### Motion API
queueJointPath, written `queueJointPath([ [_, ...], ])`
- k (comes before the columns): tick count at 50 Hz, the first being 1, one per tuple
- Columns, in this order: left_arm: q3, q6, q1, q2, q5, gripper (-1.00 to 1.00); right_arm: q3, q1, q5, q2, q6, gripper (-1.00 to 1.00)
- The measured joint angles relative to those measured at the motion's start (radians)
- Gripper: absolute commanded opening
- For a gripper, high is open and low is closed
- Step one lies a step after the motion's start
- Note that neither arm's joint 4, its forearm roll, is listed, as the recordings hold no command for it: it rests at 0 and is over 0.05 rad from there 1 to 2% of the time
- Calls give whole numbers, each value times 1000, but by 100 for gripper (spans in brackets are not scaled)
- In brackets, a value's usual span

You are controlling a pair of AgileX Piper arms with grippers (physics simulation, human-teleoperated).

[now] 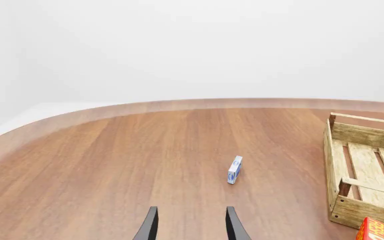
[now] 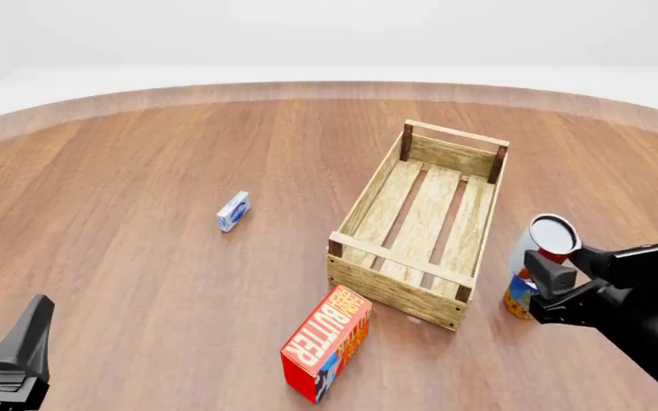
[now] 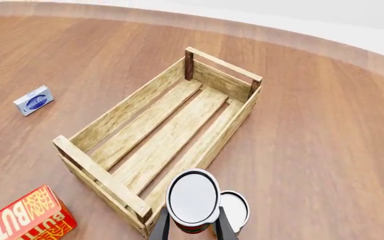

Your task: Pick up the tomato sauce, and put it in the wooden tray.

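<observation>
Fingers (image 3: 223, 227) of my right gripper (image 3: 192, 230) are clamping the tomato sauce (image 3: 193, 198) on both sides, just under its silver rim, so the can is riding upright with its lid facing the wrist camera. In the front view the tomato sauce (image 2: 551, 241) is hanging above the table (image 2: 134, 214), raised higher than the blue-and-yellow can (image 2: 520, 295) standing right beside it. Judging I'm lifting clear so I'm not knocking that neighbour (image 3: 235, 210) over on the way across.

Wooden tray (image 2: 421, 224) is sitting just to the left of the sauce, its near long wall close by. The can is still outside that wall, not over the slats yet. The wrist view is showing the wooden tray (image 3: 158, 135) open, nothing inside, so any spot between the walls is looking usable.

Butter box (image 2: 326, 344) is lying near the tray's front corner, out of my path. Small blue-and-white box (image 2: 233, 211) is sitting well apart on the left.

Left gripper (image 1: 190, 225) is hovering over bare wood with fingers spread, holding nothing. It's parked low at the left edge in the front view (image 2: 14, 351), well away from the work.

Next, as I'm reading it: carry left over the wall, lower, release.
</observation>
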Motion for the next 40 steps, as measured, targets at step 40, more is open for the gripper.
queueJointPath([
  [40, 0, 0, 0, 0, 0, 100, -101, 22, 5, 88, -26, -100],
])
